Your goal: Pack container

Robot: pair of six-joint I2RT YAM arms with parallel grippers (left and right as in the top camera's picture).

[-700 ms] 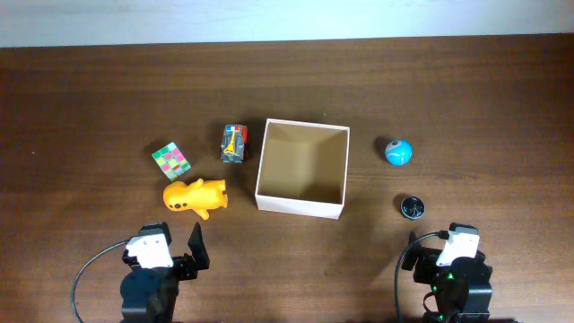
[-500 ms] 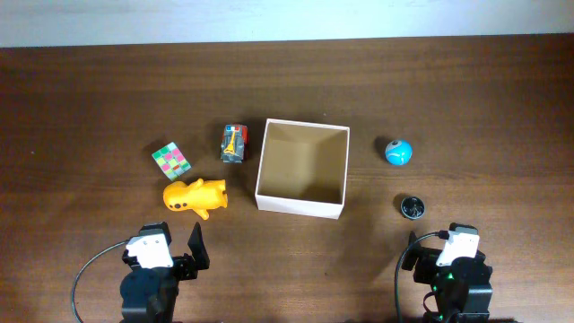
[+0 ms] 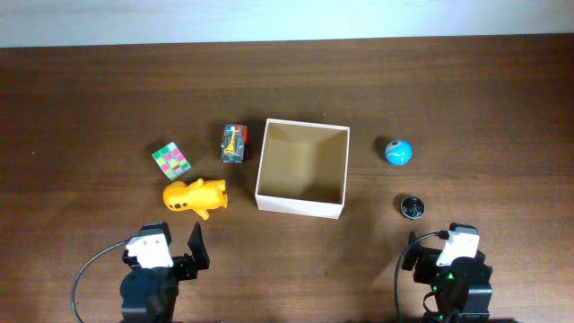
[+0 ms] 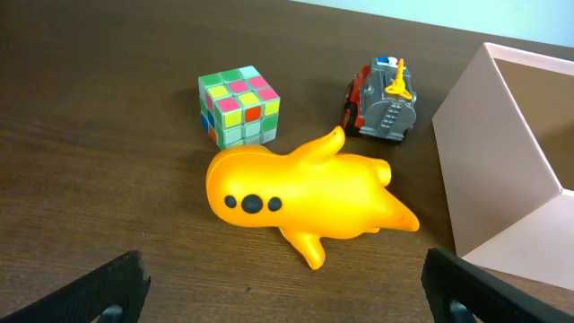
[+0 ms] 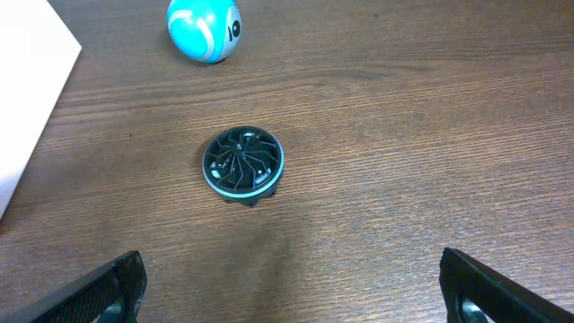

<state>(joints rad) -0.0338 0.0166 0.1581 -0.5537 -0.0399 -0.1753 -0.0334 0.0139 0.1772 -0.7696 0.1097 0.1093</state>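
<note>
Both arms parked at near edge of table, nothing in hand: left gripper jaws spread wide and empty, right gripper same, wide apart, holding nothing. Closest to left gripper is the yellow animal toy lying on its side, then beyond it the colour cube and the toy car, both just beside the yellow toy but not touching it as far as I can tell. Right side: black round disc sits ahead of the right gripper, blue ball farther out, well apart from the disc. The container sits mid-table between the two toy groups, upright, open top, empty inside, slightly rotated against the table edge; the car is near its left wall, not touching. Packing not started. Judgement on the container: thin cardboard, light, walls fairly stiff but would flex or crease under a hard pinch, and it would likely slide on the smooth wood if bumped from the side. If it has to be moved, pinch one wall over the top rim near its middle, gently; otherwise leave it and drop toys in from above
</note>
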